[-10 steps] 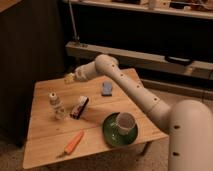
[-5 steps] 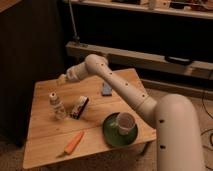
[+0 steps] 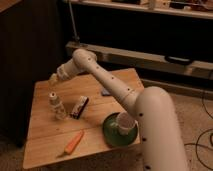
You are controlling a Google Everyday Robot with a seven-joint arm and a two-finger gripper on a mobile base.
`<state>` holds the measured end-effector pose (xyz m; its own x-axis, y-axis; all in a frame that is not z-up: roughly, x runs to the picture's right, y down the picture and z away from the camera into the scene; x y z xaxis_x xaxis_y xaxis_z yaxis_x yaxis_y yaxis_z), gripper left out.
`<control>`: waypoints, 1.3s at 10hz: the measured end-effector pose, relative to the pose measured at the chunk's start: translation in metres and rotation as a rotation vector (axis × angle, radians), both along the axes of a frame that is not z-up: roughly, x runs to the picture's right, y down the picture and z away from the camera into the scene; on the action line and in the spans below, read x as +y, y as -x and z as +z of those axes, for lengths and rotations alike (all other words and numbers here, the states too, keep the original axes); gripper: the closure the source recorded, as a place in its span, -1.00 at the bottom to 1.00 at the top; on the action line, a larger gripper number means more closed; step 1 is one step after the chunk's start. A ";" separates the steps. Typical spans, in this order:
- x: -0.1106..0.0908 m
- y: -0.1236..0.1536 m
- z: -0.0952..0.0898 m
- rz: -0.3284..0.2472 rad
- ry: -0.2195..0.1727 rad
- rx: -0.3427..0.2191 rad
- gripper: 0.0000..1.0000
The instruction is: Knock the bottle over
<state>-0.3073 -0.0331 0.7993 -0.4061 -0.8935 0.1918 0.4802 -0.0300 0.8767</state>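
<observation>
The bottle [image 3: 56, 105] stands upright on the left part of the wooden table [image 3: 100, 127]; it is small and clear with a white cap. My gripper [image 3: 53, 79] hangs just above and slightly behind the bottle's cap, at the end of my white arm [image 3: 105, 82] that reaches across the table from the right. The gripper does not touch the bottle as far as I can see.
A dark snack bar [image 3: 79, 106] lies right of the bottle. An orange carrot [image 3: 73, 143] lies near the front edge. A white cup [image 3: 124, 123] sits on a green plate [image 3: 112, 137] at the front right. A small blue object [image 3: 106, 92] lies under my arm.
My arm has shifted slightly left, with the gripper still just above the bottle. The bottle still stands upright.
</observation>
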 end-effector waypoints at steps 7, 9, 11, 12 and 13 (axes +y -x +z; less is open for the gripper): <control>0.052 -0.034 -0.023 -0.143 0.006 -0.064 1.00; 0.053 -0.055 -0.037 -0.154 -0.009 -0.089 1.00; 0.066 -0.095 -0.062 -0.174 -0.031 -0.123 1.00; 0.074 -0.108 -0.073 -0.190 -0.042 -0.135 1.00; 0.085 -0.125 -0.083 -0.204 -0.058 -0.131 1.00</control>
